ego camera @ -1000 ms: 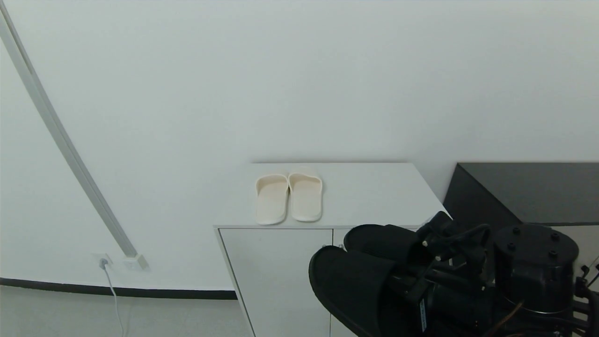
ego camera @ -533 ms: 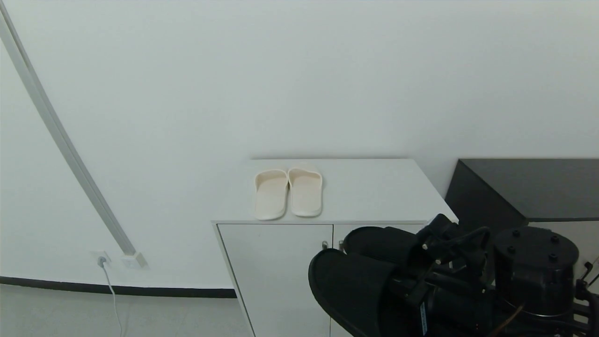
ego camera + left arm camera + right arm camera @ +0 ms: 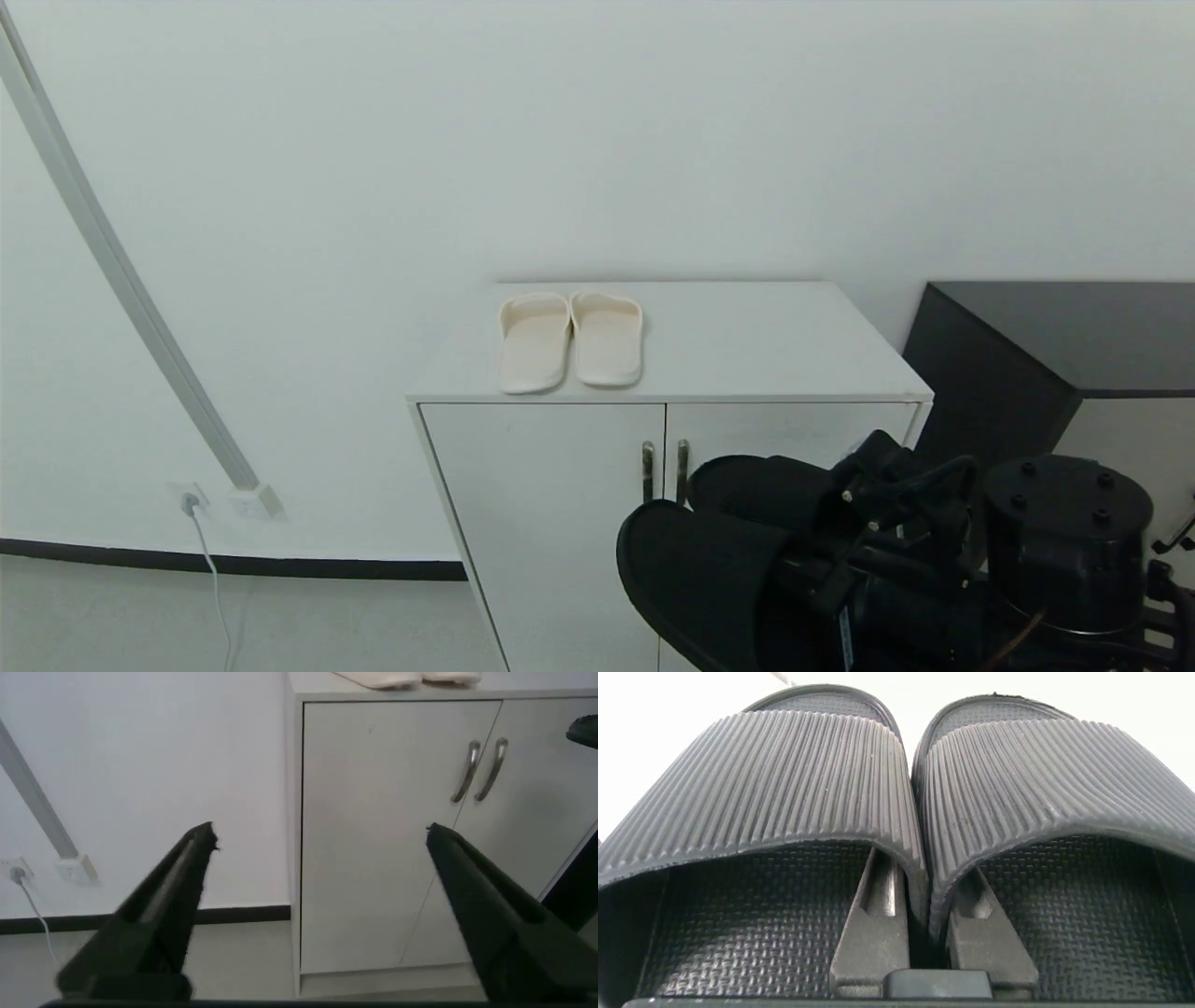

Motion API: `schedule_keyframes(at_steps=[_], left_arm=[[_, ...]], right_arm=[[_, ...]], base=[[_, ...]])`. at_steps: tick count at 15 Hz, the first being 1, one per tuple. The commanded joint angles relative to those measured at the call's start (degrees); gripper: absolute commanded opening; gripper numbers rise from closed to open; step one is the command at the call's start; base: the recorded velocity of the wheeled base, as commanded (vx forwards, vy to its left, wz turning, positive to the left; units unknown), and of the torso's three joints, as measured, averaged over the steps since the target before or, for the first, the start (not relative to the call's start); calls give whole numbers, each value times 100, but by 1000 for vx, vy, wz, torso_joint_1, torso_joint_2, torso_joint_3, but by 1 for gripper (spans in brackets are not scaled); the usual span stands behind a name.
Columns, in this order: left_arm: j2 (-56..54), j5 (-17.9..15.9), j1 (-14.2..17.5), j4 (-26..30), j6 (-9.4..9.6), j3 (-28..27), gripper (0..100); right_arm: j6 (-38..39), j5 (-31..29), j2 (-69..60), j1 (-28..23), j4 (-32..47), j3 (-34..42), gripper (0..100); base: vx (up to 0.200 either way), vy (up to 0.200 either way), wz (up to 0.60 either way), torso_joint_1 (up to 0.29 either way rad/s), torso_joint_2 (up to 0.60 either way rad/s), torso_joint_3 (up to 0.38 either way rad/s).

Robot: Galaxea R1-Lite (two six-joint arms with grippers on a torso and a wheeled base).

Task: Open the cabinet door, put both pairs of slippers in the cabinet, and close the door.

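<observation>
Right claw (image 3: 926, 933) pinches the ribbed black slippers (image 3: 719, 560) together before the closed cabinet (image 3: 541, 485); smooth cream slippers (image 3: 571, 341) lie side by side on its top. Left claw (image 3: 318, 835) is spread, facing the cabinet.

The place looks like a plain room arranged as a home entryway. A low white cabinet (image 3: 541, 485) with two doors and metal handles (image 3: 647, 471) stands against a bare white wall (image 3: 653, 140), with a pair of cream slippers (image 3: 571, 341) on top. A wall socket (image 3: 189, 501) with a cable plugged in, a cable duct (image 3: 110, 252) slanting up the wall, a black skirting strip (image 3: 280, 566) and a grey floor (image 3: 280, 625) mark it as an indoor room.
</observation>
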Motion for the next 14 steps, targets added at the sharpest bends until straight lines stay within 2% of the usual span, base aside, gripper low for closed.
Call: schedule_keyframes(at_steps=[1,8,14], left_arm=[[7,0,1,-2,0,5,100],[7,0,1,-2,0,5,100],[7,0,1,-2,0,5,100]], right_arm=[[-1,-6,16,-4,-9,14,0],[-1,-6,-28,5,-18,49,0],[-62,-6,-63,5,-18,93,0]], base=[[0,0,0,-222,544,330],[0,0,0,-205,521,315],[0,0,0,-151,487,327]])
